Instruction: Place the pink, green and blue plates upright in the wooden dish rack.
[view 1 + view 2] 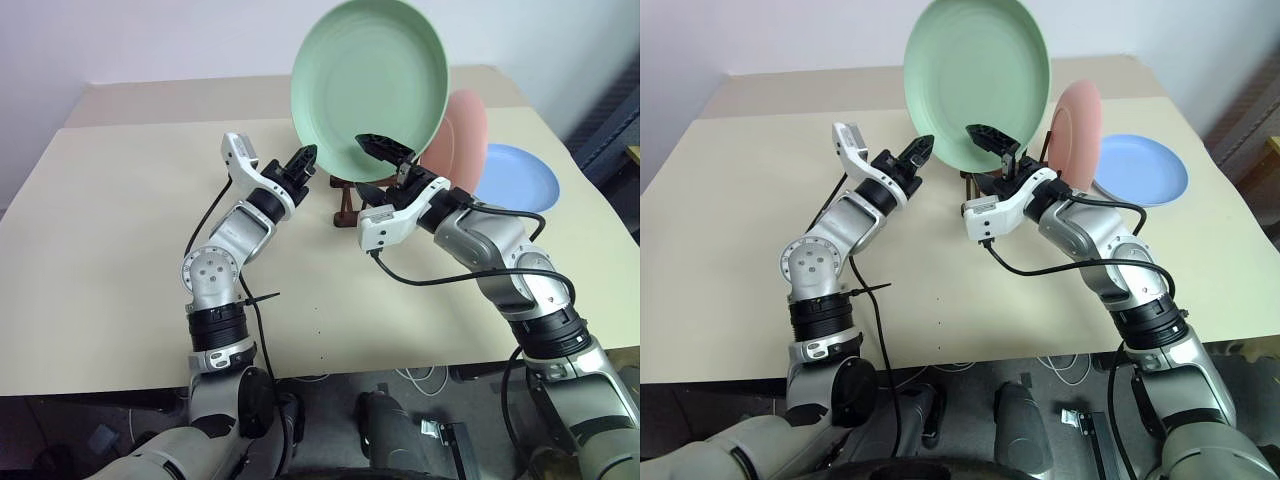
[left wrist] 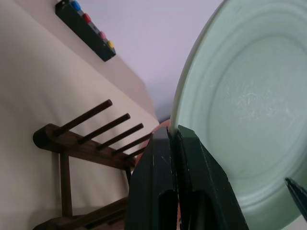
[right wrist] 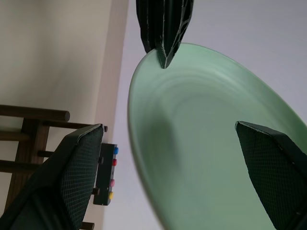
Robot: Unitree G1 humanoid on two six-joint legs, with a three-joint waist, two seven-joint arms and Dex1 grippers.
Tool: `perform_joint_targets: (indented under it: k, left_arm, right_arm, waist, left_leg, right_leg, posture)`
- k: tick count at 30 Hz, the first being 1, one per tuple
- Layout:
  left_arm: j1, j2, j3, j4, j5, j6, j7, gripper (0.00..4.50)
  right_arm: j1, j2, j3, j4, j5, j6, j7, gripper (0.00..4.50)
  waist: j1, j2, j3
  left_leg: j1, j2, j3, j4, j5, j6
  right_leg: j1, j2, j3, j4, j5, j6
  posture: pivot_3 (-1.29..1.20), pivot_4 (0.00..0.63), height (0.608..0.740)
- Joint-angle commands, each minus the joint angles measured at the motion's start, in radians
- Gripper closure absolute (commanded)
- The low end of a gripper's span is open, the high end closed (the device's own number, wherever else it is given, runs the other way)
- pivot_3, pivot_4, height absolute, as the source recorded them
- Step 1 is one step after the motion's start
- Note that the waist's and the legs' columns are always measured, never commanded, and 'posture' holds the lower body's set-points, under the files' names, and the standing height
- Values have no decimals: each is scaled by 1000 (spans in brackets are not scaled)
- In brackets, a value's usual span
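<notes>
Gripping the pale green plate [image 1: 368, 85] upright by its rim, left jaws pinched; right jaws wide, empty.

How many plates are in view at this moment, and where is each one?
3. The green plate is held up on edge by the left gripper. The pink plate stands upright in the wooden dish rack. The blue plate lies flat on the table.

green plate [image 1: 370, 85] top cut by frame edge, wooden dish rack [image 1: 345, 203] mostly hidden behind arms
</notes>
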Motion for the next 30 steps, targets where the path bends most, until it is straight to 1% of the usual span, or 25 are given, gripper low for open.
perform_joint_targets:
  k: [1, 3, 10, 11, 19, 25, 28, 30]
  left_arm:
    - [2, 10, -18, -50, -17, -24, -7, 4498]
    - [4, 18, -25, -54, -5, -33, -8, 4500]
    - [7, 41, -82, -83, 53, -92, -39, 4500]
    - [8, 43, -88, -85, 54, -95, -44, 4500]
    - [12, 62, -127, -95, 98, -133, -68, 4500]
    - [16, 63, -131, -91, 78, -128, -88, 4500]
    - [19, 65, -133, -93, 73, -127, -97, 3663]
    - [20, 68, -126, -96, 60, -127, -110, 2702]
  right_arm:
    - [-22, 7, -4, -16, 9, 9, -8, 245]
    - [-17, 9, -2, -18, 17, 13, -4, 829]
    - [-15, 15, 5, -19, 28, 21, 4, 4215]
    - [-15, 15, 7, -17, 32, 22, 7, 4423]
    - [-16, 23, 12, -9, 50, 31, 22, 4423]
    - [-21, 16, 6, -6, 56, 40, 18, 4423]
    - [-24, 13, 4, -1, 57, 41, 13, 4500]
    - [-28, 12, 1, 2, 59, 42, 10, 4500]
  waist:
    - [0, 0, 0]
    - [0, 0, 0]
    - [1, 0, 0]
    - [1, 0, 0]
    - [0, 0, 0]
    - [1, 0, 0]
    - [1, 0, 0]
    - [1, 0, 0]
  left_leg:
    - [0, 0, 0, 0, 0, 0]
    - [0, 0, 0, 0, 0, 0]
    - [0, 0, 0, 0, 0, 0]
    - [0, 0, 0, 0, 0, 0]
    - [0, 0, 0, 0, 0, 0]
    - [0, 0, 0, 0, 0, 0]
    - [0, 0, 0, -1, 0, 0]
    - [0, 0, 0, -1, 0, 0]
  right_leg:
    - [0, 0, 0, 0, 0, 0]
    - [0, 0, 0, 0, 0, 0]
    - [0, 0, 0, 0, 0, 0]
    - [0, 0, 0, 0, 0, 0]
    - [0, 0, 0, 0, 0, 0]
    - [0, 0, 0, 0, 0, 0]
    - [0, 0, 0, 0, 0, 0]
    - [0, 0, 0, -1, 0, 0]
  posture:
    - [0, 150, 740]
    - [0, 150, 740]
    - [0, 150, 740]
    - [0, 150, 740]
    - [0, 150, 740]
    - [0, 150, 740]
    - [0, 150, 740]
    - [0, 150, 740]
